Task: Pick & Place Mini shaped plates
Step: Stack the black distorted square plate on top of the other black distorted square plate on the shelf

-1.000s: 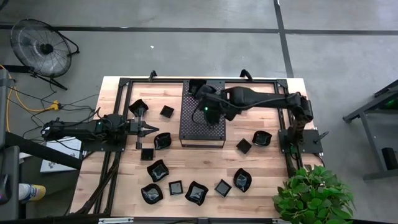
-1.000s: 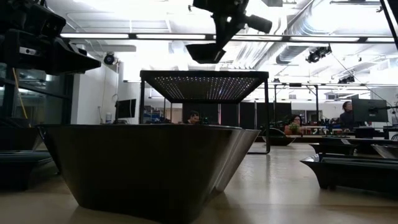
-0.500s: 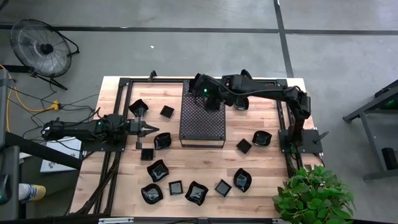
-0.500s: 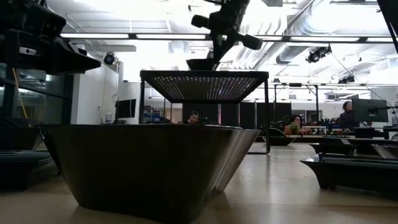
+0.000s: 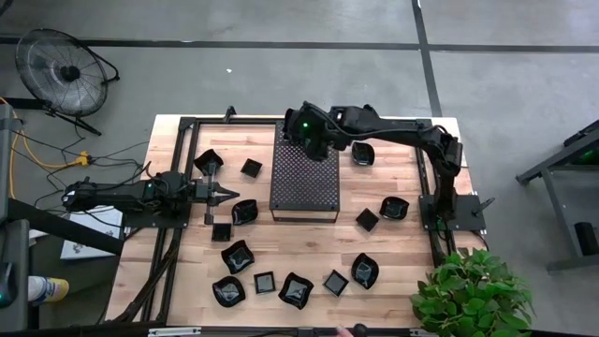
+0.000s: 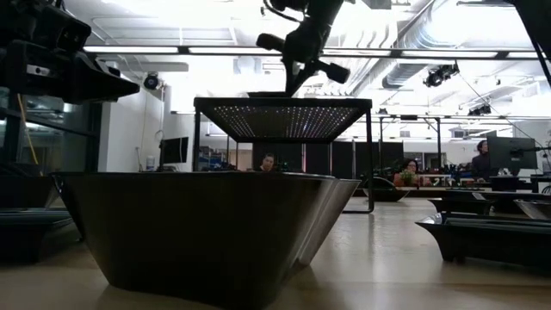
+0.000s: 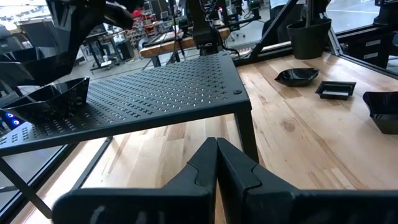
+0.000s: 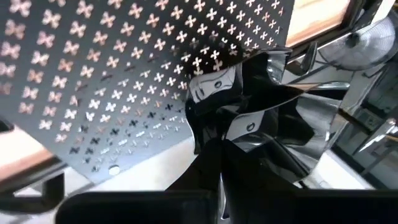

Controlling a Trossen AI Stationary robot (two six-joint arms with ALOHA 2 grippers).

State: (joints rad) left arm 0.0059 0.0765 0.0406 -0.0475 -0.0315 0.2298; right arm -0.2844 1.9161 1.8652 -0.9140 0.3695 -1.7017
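Glossy black mini shaped plates (image 5: 237, 256) on a pale wood table (image 5: 393, 248); matt perforated metal tray (image 5: 304, 178)

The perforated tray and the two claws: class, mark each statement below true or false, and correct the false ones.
1. The right claw is over the far end of the perforated tray. True.
2. The right claw is empty. False: it is shut on a glossy black plate, as the right wrist view shows.
3. The left claw is open wide. False: its fingers are shut together, with nothing between them.
4. The tray stands raised on legs above the wooden table. True; the left wrist view shows a leg and table beneath it.
5. All the small plates are already on the tray. False: many lie on the table around it, among them a near row.
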